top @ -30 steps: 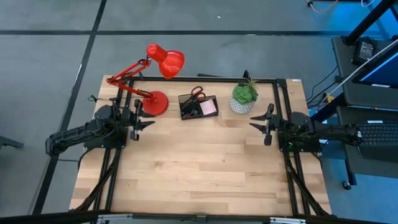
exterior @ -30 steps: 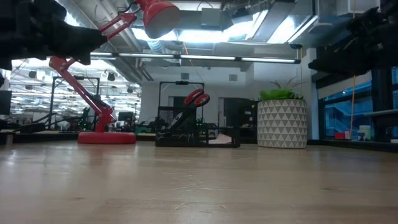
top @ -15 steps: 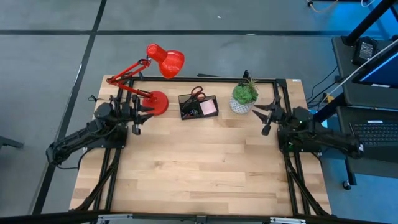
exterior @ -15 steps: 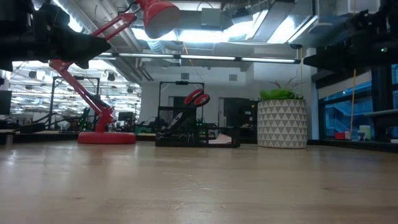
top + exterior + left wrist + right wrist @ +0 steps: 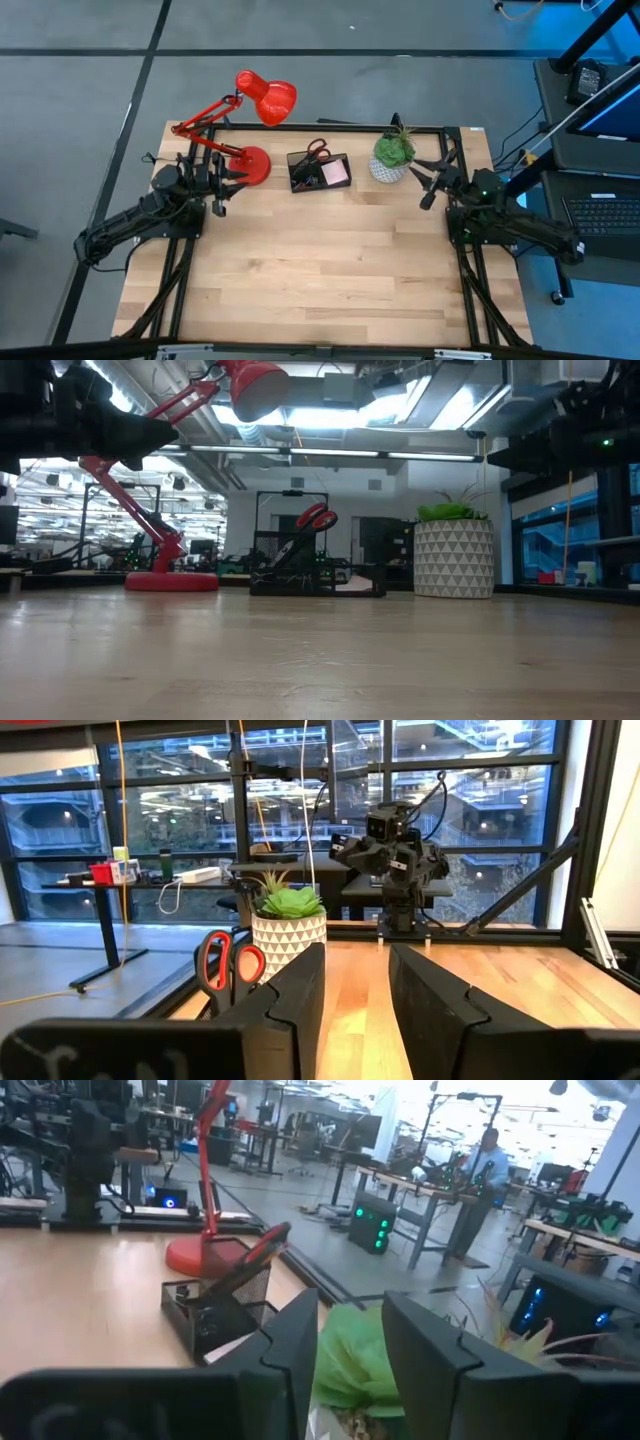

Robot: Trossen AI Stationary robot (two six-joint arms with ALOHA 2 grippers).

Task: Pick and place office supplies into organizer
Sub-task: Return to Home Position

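The black mesh organizer (image 5: 299,180) sat at the wooden surface's (image 5: 320,270) far edge, holding red-handled scissors (image 5: 316,150) and a pink sticky-note pad (image 5: 336,173). The left end effector (image 5: 228,186) and right end effector (image 5: 424,186) hovered either side of it, fingers parted, empty.

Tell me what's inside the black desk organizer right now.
In the organizer, red-handled scissors lean handles-up in the taller section, and a pink sticky-note pad lies in the low compartment. Darker items beside the pad are too shadowed to identify.
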